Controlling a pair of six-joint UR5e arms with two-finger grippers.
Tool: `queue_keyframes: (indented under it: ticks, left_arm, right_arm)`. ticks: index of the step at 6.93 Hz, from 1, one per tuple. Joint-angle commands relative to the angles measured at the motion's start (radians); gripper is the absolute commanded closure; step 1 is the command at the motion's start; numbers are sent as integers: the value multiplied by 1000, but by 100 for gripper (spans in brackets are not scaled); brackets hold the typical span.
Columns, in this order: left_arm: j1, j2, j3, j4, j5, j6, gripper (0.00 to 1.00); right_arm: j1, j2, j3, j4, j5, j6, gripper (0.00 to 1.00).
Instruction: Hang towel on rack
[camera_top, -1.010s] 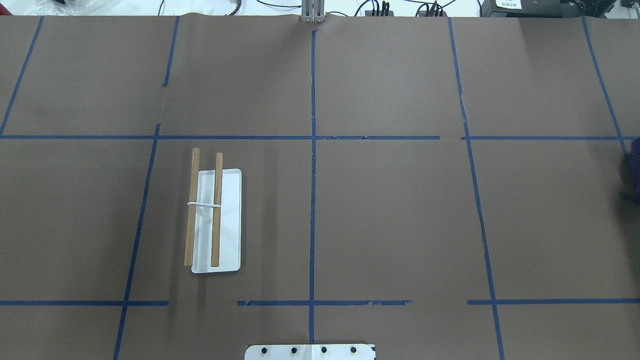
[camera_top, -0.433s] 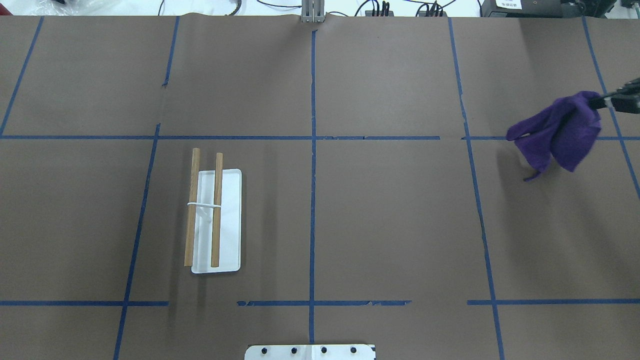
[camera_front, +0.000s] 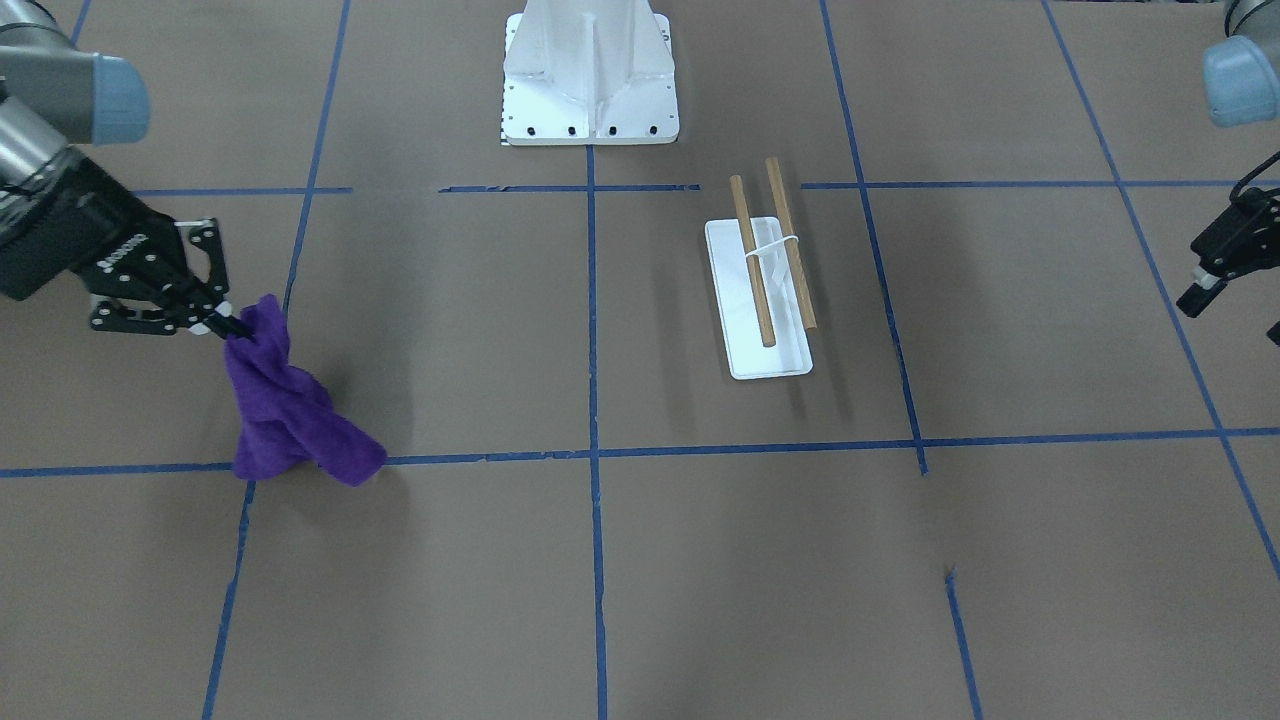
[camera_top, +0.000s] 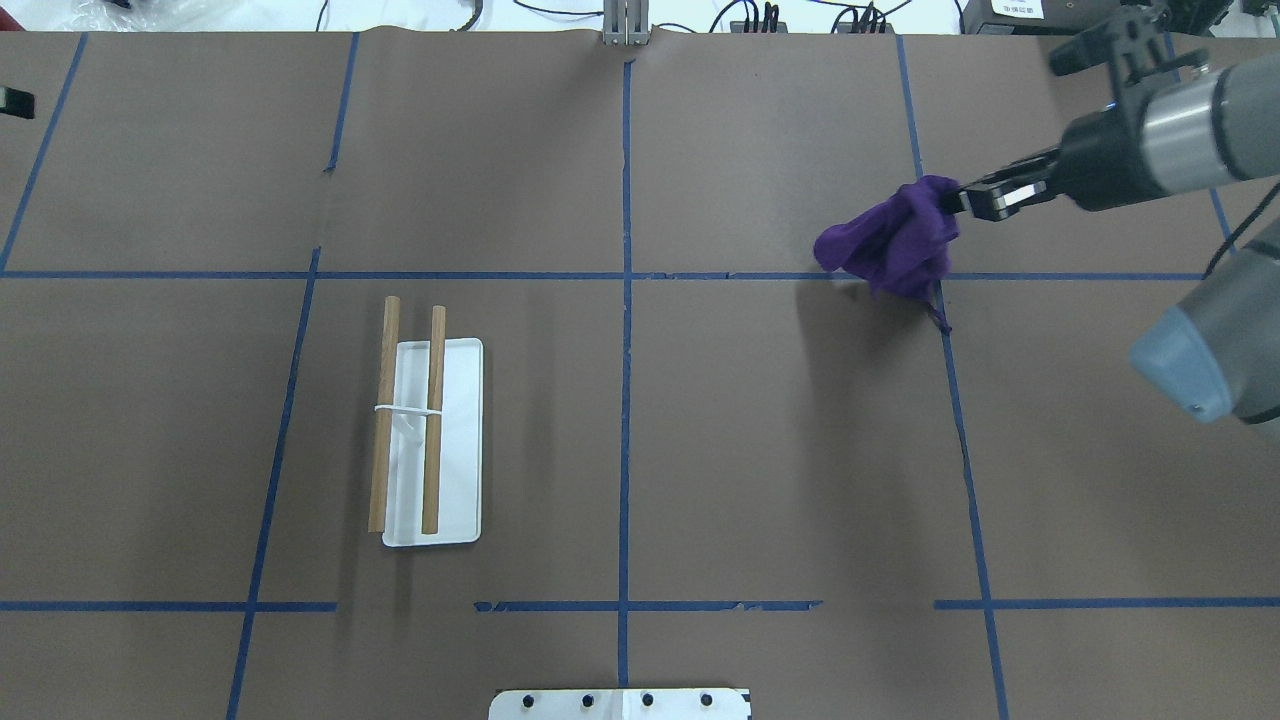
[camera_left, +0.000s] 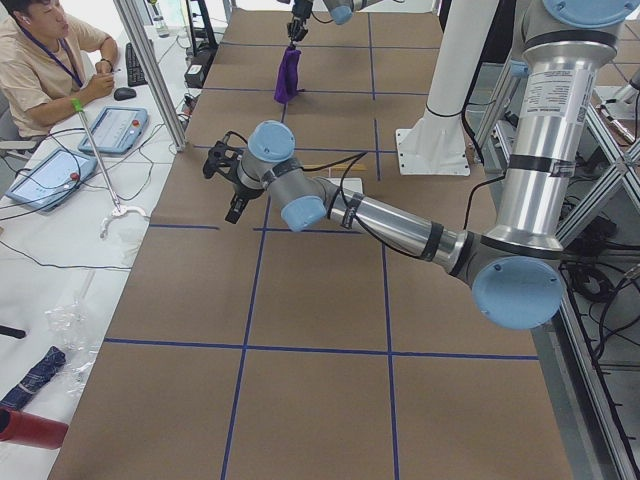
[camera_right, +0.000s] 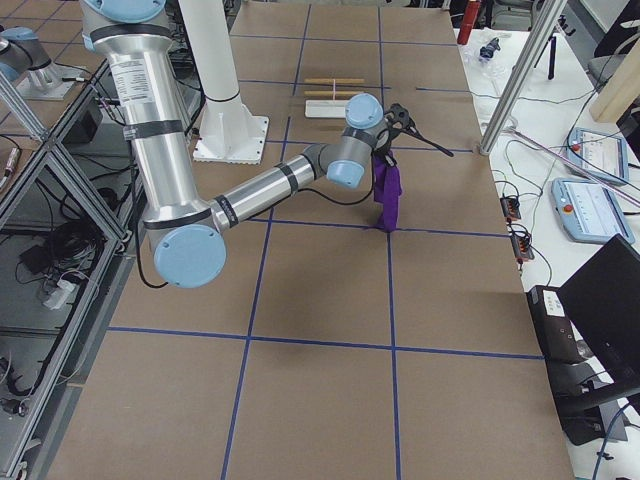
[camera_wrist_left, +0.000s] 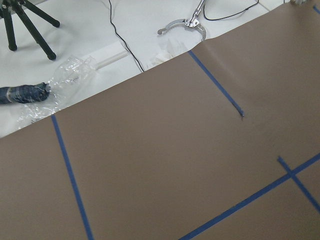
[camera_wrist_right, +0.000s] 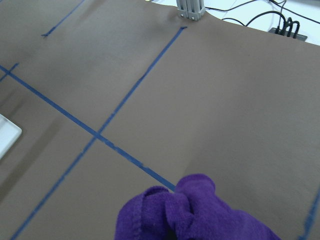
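Note:
The purple towel (camera_top: 888, 246) hangs bunched from my right gripper (camera_top: 955, 197), which is shut on its top corner above the right half of the table. The towel also shows in the front view (camera_front: 285, 410), held by the right gripper (camera_front: 232, 325), and in the right wrist view (camera_wrist_right: 200, 215). The rack (camera_top: 455, 440), a white base with two wooden dowels (camera_top: 433, 420), stands on the left half, far from the towel; it also shows in the front view (camera_front: 728, 290). My left gripper (camera_front: 1234, 320) is open and empty above the table's left part.
The white bolted pedestal (camera_front: 590, 80) stands at the robot's side of the table, mid-width. Blue tape lines (camera_top: 625, 300) cross the brown table cover. An operator (camera_left: 40, 60) sits at a side bench with tablets, off the table's far edge.
My right gripper has carried the towel in from the table's right edge toward the middle and slightly farther from the robot. The rack has not moved.

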Motion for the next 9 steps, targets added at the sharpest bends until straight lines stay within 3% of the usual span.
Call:
queue_keyframes:
  ticks: [1, 2, 3, 4, 5, 7, 9]
  left_arm:
    - [140, -131, -27, 5, 34, -383, 0]
    - [220, -171, -35, 14, 53, -421, 0]
    - [316, -241, -37, 49, 158, -648, 3]
    - [405, -325, -23, 99, 222, -900, 26]
    - [453, -373, -15, 123, 235, -1050, 31]
    - [510, -447, 28, 138, 275, -1180, 31]
    - [546, -460, 31, 141, 298, -1188, 31]
  right_arm:
    - [-183, 138, 49, -88, -217, 156, 100]
    - [-260, 202, 74, -184, -329, 174, 100]
    - [-298, 261, 103, -278, -375, 175, 100]
    - [-353, 287, 105, -288, -474, 203, 100]
    - [-393, 307, 115, -288, -541, 206, 100]
    - [-412, 318, 152, -288, -573, 207, 100]
    - [-444, 343, 157, -289, -610, 206, 100]
